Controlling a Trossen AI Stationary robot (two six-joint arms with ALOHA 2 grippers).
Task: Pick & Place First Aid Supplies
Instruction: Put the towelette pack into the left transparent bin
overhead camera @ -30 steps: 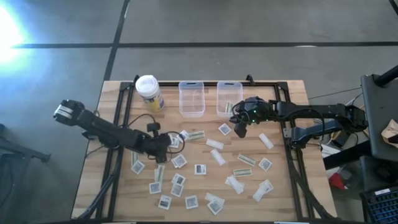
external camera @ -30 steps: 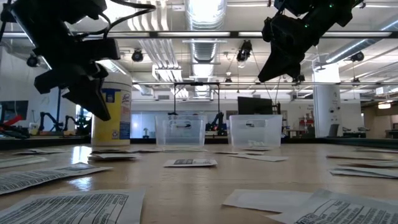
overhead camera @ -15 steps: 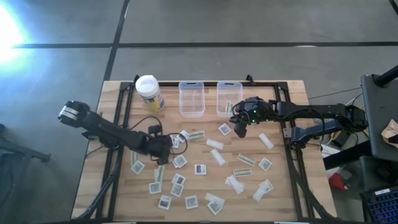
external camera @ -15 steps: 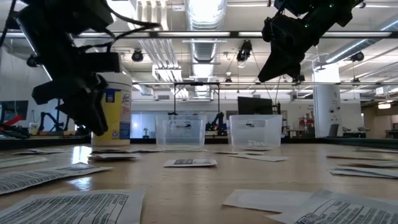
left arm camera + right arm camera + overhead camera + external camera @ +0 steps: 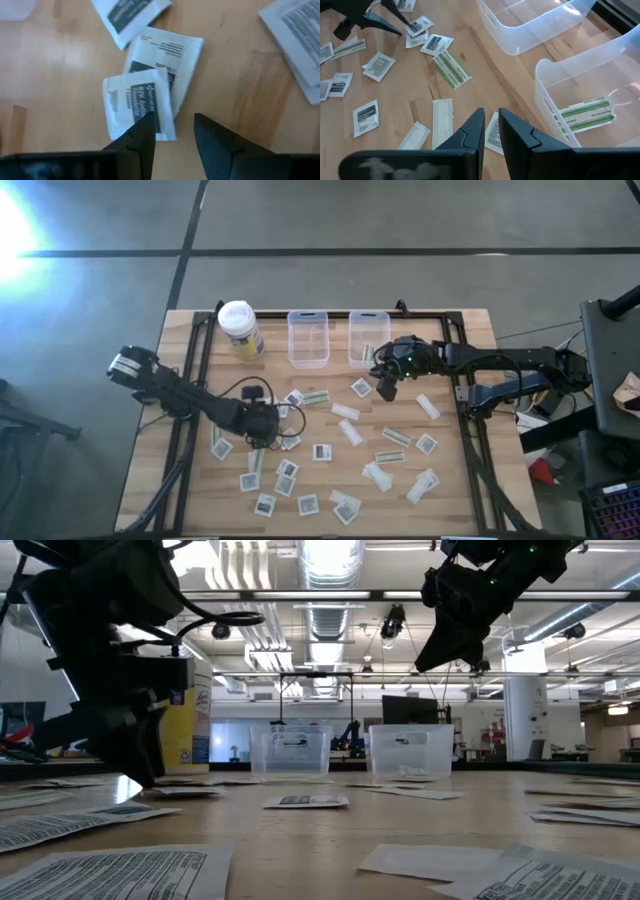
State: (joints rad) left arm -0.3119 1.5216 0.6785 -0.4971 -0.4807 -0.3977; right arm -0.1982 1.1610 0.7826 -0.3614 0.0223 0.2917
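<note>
Many small white first aid packets lie flat and scattered on the wooden table (image 5: 450, 480). My left gripper (image 5: 274, 425) (image 5: 172, 120) is open and low over the left middle of the table. It points steeply down at a square packet with a dark patch (image 5: 137, 102), which lies overlapping a second packet (image 5: 170, 57). One finger stands over that packet's near edge, the other over bare wood. My right gripper (image 5: 385, 388) (image 5: 491, 117) hangs high near the right clear bin (image 5: 367, 335), open by a narrow gap with nothing in it. My left gripper has one fingertip (image 5: 145, 125) over the near edge (image 5: 162, 131) of the square packet, coming from above at a steep slant. Whether it touches the packet cannot be told. The packet lies flat on the table.
Two clear bins (image 5: 308, 338) stand at the far middle; the right one (image 5: 580, 85) holds green-striped strips (image 5: 587, 112). A yellow container with a white lid (image 5: 240, 328) stands at the far left. Black frame rails (image 5: 195, 370) run along the table's sides.
My left gripper has sunk toward the table and gone a little toward the near edge, down onto the cluster of packets. My right gripper has kept still.
</note>
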